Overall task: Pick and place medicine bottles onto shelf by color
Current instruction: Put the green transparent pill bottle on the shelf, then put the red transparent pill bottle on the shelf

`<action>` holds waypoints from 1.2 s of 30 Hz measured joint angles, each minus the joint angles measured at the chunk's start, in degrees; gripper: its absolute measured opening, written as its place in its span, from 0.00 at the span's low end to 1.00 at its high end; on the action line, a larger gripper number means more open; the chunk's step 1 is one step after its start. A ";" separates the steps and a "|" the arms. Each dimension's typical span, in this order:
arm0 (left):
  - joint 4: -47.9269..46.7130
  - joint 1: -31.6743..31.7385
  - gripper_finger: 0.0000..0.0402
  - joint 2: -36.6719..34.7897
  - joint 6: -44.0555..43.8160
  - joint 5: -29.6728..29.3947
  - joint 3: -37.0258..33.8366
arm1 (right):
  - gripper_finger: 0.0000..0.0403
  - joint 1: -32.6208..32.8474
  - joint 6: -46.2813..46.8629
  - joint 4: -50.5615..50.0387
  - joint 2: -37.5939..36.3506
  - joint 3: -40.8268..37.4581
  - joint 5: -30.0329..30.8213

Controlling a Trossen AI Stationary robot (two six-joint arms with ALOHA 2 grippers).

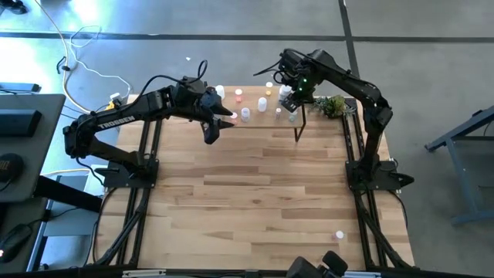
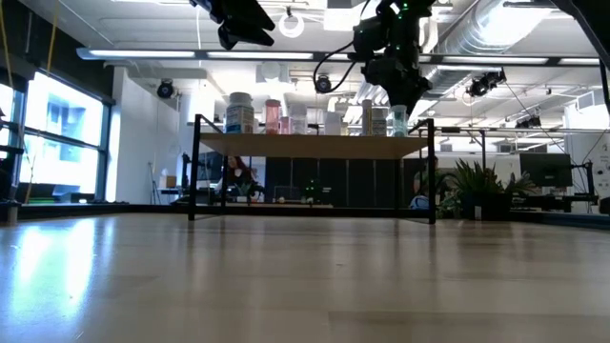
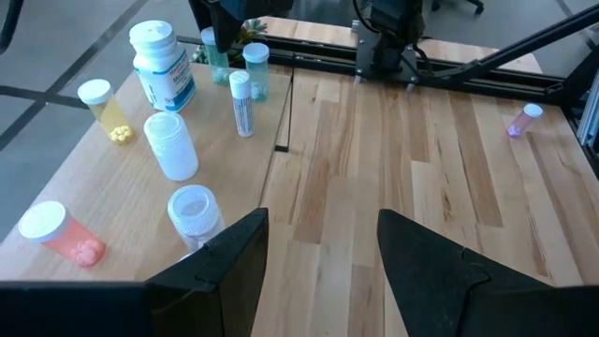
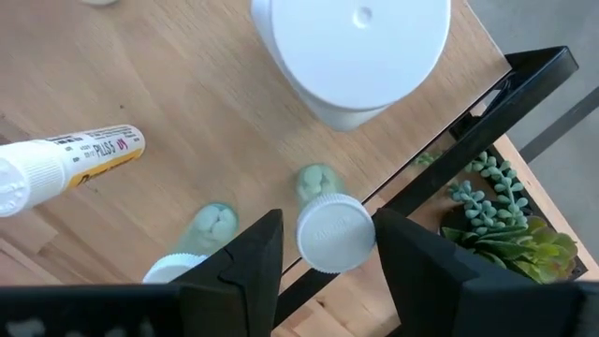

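The light-wood shelf [image 1: 266,123] stands at the table's far edge with several bottles on it. My right gripper [image 4: 328,248] is open over the shelf's right end. Its fingers stand on either side of the white cap of a green-tinted bottle [image 4: 334,230], which stands upright near the shelf's edge [image 2: 399,119]. A second green-tinted bottle [image 4: 198,234] stands beside it. My left gripper [image 3: 323,262] is open and empty, high above the shelf's left end [image 1: 214,127]. A pink bottle [image 1: 338,234] stands on the table at the near right. My right gripper's fingers come from above, on either side of the green-tinted bottle's white cap [image 4: 360,234]. One finger [image 4: 402,257] stands right against the cap, the other a little apart. I cannot tell whether either touches. The bottle stands on the shelf.
On the shelf: a large white bottle [image 4: 351,51], a slim labelled tube [image 4: 65,164], a blue-labelled bottle [image 3: 161,61], and yellow [image 3: 105,110] and orange [image 3: 61,236] bottles. A green plant [image 1: 333,104] sits beside the shelf's right end. The broad tabletop [image 1: 255,193] lies in front.
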 joint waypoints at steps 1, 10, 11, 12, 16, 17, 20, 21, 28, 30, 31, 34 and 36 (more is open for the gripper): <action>0.00 0.00 0.48 0.00 0.00 0.01 0.00 | 0.40 0.00 0.02 0.00 -0.02 0.00 0.00; 0.00 0.00 0.48 -0.02 0.00 0.02 0.00 | 0.40 0.00 1.51 0.66 -0.81 0.00 0.01; 0.00 0.00 0.48 0.00 0.00 0.02 0.00 | 0.40 0.00 1.52 1.09 -1.20 0.00 0.05; -0.01 0.00 0.48 -0.01 0.00 0.02 0.00 | 0.40 0.00 1.56 1.65 -1.73 0.00 0.09; 0.00 0.00 0.48 0.00 0.00 0.02 0.00 | 0.40 0.00 2.71 3.58 -4.22 0.02 0.22; 0.00 0.00 0.48 0.00 0.00 0.02 0.00 | 0.40 0.00 3.03 3.80 -4.94 0.02 0.24; 0.00 0.00 0.48 0.00 0.00 0.02 0.00 | 0.40 0.03 4.18 4.04 -7.04 0.02 0.24; 0.00 0.00 0.48 0.00 0.00 0.02 0.00 | 0.40 0.12 4.90 4.06 -7.71 0.02 0.24; -0.02 0.00 0.48 -0.02 -1.96 0.06 0.00 | 0.40 2.98 10.56 3.87 -12.88 0.02 0.44; -0.02 -0.06 0.48 0.00 -2.74 0.08 0.00 | 0.40 4.58 11.99 3.85 -14.32 0.02 1.27; -0.05 -0.06 0.48 0.00 -2.92 0.14 0.00 | 0.40 5.54 12.65 3.85 -14.97 0.02 1.69; -1.16 -0.75 0.48 0.00 -3.87 0.15 0.00 | 0.40 8.75 14.21 3.61 -16.99 -0.31 3.65; -2.82 -1.79 0.48 0.00 -3.70 0.13 0.00 | 0.40 11.29 16.11 1.50 -17.68 -0.35 5.62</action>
